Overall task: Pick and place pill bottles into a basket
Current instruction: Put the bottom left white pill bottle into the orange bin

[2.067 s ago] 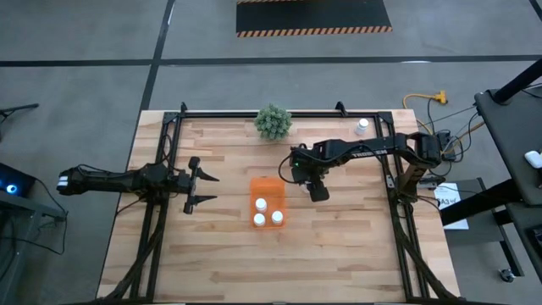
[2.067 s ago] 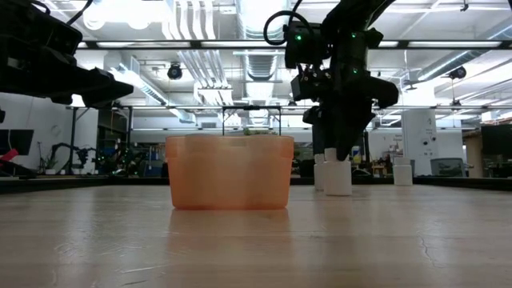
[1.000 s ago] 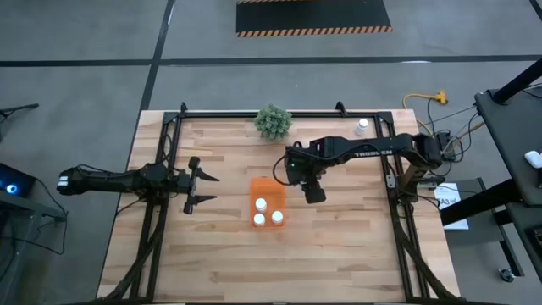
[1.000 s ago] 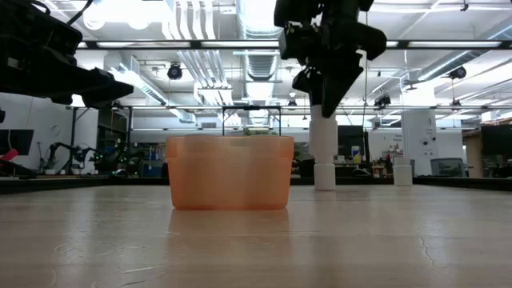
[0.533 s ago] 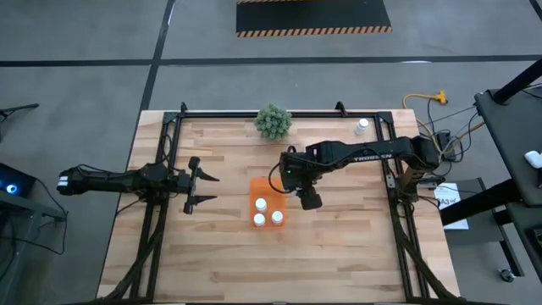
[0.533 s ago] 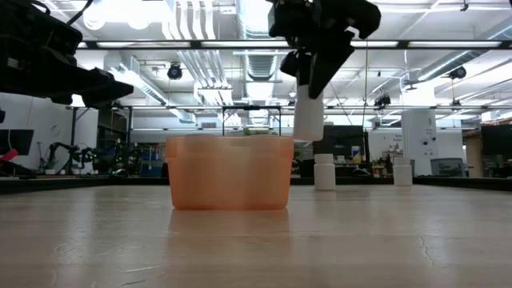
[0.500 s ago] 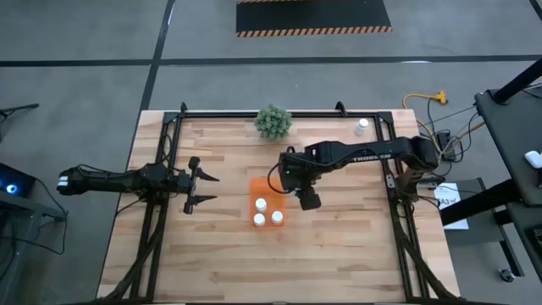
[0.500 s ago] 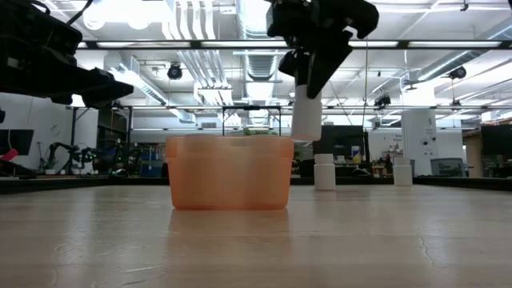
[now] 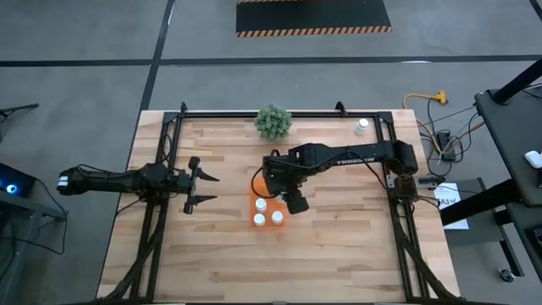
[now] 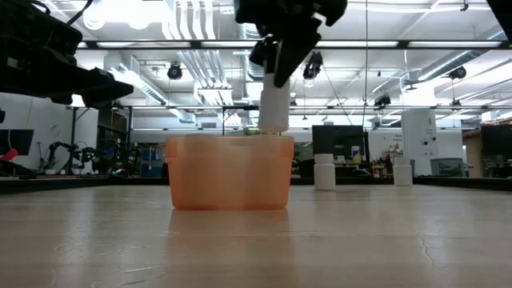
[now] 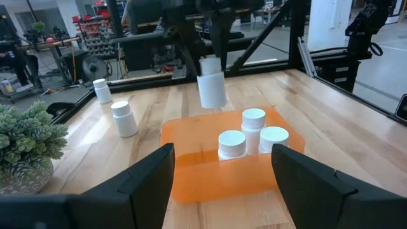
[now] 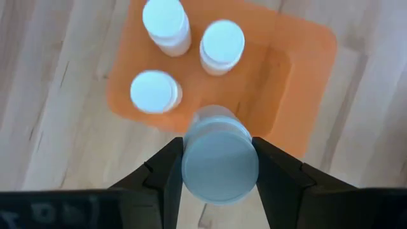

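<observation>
Lowering the held bottle calls for patience: the right gripper [image 10: 276, 68], its dark fingers clamped on a small white cylindrical pill bottle [image 10: 274, 110] by its top, hangs above the small bright orange rectangular plastic basket [image 10: 230, 182], with the bottle's base about level with the rim in the low view. From the right wrist view the bottle [image 12: 220, 163] sits over the basket's edge [image 12: 289, 67] rather than squarely over a free spot, so my judgement is that it should first be centred over the bare part of the floor, clear of the three white-capped bottles [image 12: 165, 21] already standing inside, then brought straight down and released only once it rests upright. Letting go too high or off-centre could tip it onto a neighbour or the rim. The left gripper [image 9: 200, 184] waits at centre left of the high view, well apart from the basket, fingers spread wide and empty. Two more white bottles [image 11: 124, 118] stand on the table beyond the basket in the left wrist view. The surface is a pale wooden plank table top [image 9: 339, 246] with a small green bushy plant [image 9: 273, 121] near its upper edge in the high view. Behind it lies a large workshop with ceiling lights, ducts and racks.
</observation>
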Available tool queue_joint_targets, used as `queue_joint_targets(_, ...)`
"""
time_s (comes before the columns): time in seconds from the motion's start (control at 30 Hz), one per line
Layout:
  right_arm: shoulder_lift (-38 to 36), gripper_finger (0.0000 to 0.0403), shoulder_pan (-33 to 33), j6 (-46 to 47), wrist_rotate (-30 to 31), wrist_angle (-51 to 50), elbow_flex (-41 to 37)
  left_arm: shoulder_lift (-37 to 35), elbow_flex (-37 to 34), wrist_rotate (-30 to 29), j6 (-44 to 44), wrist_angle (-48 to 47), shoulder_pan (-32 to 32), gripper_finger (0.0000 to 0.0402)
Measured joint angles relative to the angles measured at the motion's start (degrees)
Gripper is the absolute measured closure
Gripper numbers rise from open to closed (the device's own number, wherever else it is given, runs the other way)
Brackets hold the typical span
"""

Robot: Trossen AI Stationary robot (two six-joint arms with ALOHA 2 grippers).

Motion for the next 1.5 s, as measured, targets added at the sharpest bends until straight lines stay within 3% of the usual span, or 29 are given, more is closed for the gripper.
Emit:
queue_joint_targets(0.4,9.8,0.0255,1.7,-2.6,-0.2,-3.5,8.8,0.0,0.0,0.0,0.0,0.0,0.0,0.0157)
queue_joint_targets(1.5,9.7,0.0254,1.6,-3.2,-0.2,7.5,-1.1,0.0,0.0,0.0,0.0,0.0,0.0,0.0157)
